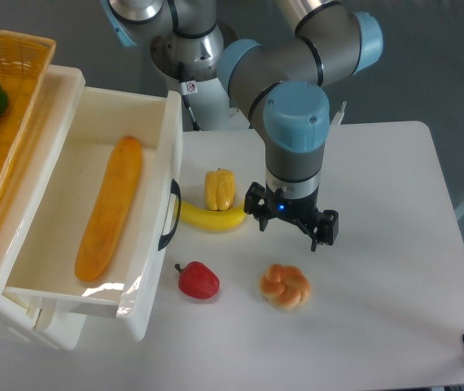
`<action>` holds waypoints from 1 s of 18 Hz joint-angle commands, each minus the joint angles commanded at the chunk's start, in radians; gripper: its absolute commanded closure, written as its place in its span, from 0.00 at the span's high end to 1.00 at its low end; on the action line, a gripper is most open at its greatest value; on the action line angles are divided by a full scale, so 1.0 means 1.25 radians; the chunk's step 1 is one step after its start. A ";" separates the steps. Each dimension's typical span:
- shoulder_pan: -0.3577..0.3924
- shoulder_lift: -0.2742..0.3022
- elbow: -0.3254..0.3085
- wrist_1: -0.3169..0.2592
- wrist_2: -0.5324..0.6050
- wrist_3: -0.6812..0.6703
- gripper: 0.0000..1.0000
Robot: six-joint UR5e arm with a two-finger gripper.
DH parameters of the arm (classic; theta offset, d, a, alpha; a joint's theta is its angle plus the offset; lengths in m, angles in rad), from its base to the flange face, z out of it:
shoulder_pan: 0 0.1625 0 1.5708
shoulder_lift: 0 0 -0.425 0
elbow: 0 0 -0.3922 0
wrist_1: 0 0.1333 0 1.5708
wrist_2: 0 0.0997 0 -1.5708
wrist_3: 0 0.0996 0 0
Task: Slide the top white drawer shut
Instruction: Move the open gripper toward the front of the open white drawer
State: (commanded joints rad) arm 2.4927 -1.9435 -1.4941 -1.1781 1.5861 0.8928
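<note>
The top white drawer (94, 212) stands pulled open at the frame's left (a long orange loaf (110, 208) lies inside); the gripper (291, 230), centre frame, hangs spread wide, holding nothing, beside a banana (212, 217).

A white counter (378, 309) with rounded corners fills most of the view. Behind and to its right lies a plain grey floor (452, 65). Even, soft light falls from above, leaving faint shadows on the counter top.
</note>
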 joint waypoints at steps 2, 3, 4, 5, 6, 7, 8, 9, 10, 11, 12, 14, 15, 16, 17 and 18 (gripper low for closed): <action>-0.004 -0.006 -0.001 0.000 0.001 -0.001 1.00; -0.004 -0.011 -0.002 -0.001 0.001 -0.007 1.00; -0.004 -0.014 -0.005 0.000 0.000 -0.028 1.00; -0.009 -0.016 -0.009 0.000 -0.004 -0.049 1.00; -0.016 -0.017 -0.011 -0.001 -0.005 -0.060 1.00; -0.022 -0.017 -0.021 -0.001 -0.006 -0.063 1.00; -0.026 -0.017 -0.025 -0.002 -0.009 -0.069 1.00; -0.032 -0.017 -0.032 -0.005 -0.009 -0.087 1.00; -0.036 -0.017 -0.037 -0.005 -0.009 -0.108 1.00; -0.037 -0.017 -0.037 -0.007 -0.011 -0.131 1.00; -0.040 -0.018 -0.038 -0.009 -0.021 -0.152 1.00; -0.042 -0.018 -0.044 -0.011 -0.044 -0.185 1.00; -0.042 -0.017 -0.048 -0.011 -0.056 -0.195 1.00; -0.045 -0.016 -0.055 -0.011 -0.070 -0.202 1.00; -0.048 -0.016 -0.059 -0.011 -0.077 -0.207 1.00; -0.056 -0.017 -0.060 -0.011 -0.079 -0.215 1.00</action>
State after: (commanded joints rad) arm 2.4223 -1.9650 -1.5692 -1.1919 1.4880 0.6244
